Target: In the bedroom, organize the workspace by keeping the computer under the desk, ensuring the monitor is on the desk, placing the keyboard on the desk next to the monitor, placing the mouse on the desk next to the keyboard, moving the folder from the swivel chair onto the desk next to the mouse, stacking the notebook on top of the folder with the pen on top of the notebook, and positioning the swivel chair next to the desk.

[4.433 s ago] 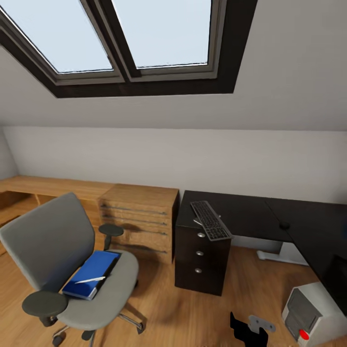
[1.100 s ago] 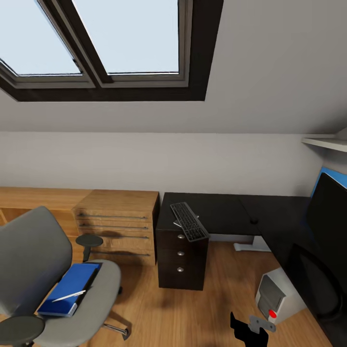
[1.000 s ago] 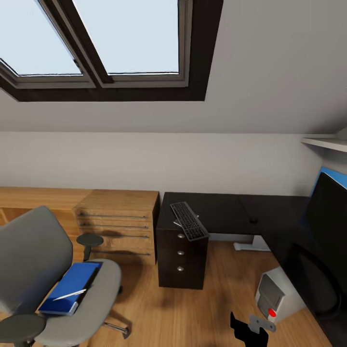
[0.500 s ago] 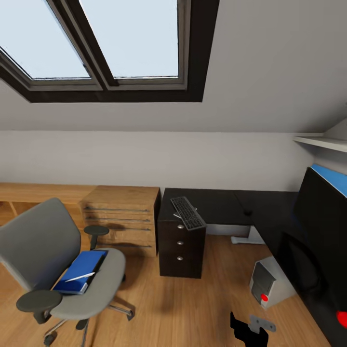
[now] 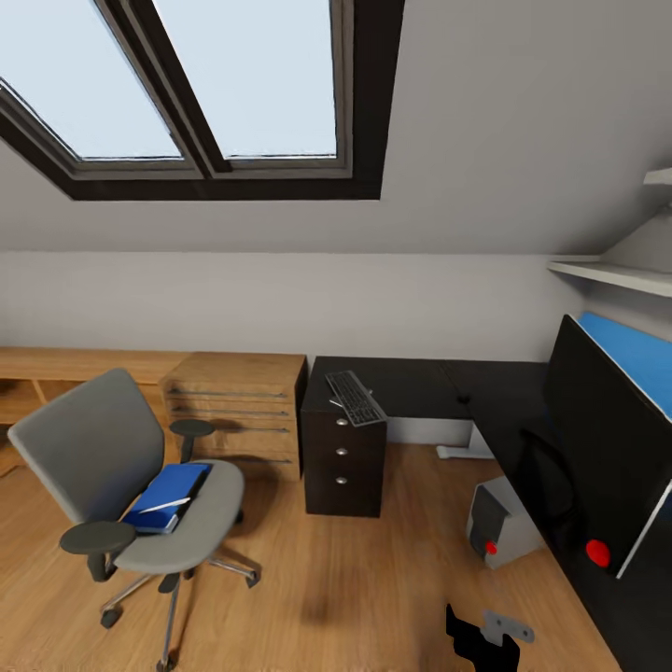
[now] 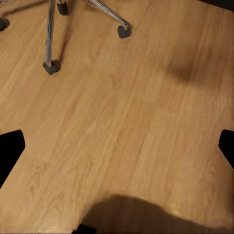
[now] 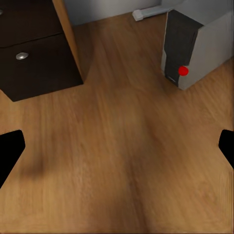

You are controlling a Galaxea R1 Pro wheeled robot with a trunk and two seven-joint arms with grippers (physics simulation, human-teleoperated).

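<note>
Keyboard (image 5: 355, 398) overhanging desk (image 5: 420, 385) front edge above drawers, liable to tip if nudged; folder (image 5: 166, 485) and pen (image 5: 163, 506) on swivel chair (image 5: 121, 485) seat; both grippers apparently spread wide, empty.

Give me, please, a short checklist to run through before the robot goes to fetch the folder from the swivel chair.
1. Folder lies flat on the swivel chair seat: ok.
2. Pen rests on top of the folder, so it may slide when lifted: not ok.
3. Notebook located: cannot tell; something pale pokes out under the keyboard.
4. Bare desk top free beside the keyboard for the folder: ok.
5. Floor between robot and chair free of obstacles: ok.
6. Both sets of jaws spread and empty, by the wrist views: ok.
7. Computer stands under the desk beside the monitor: ok.
</note>
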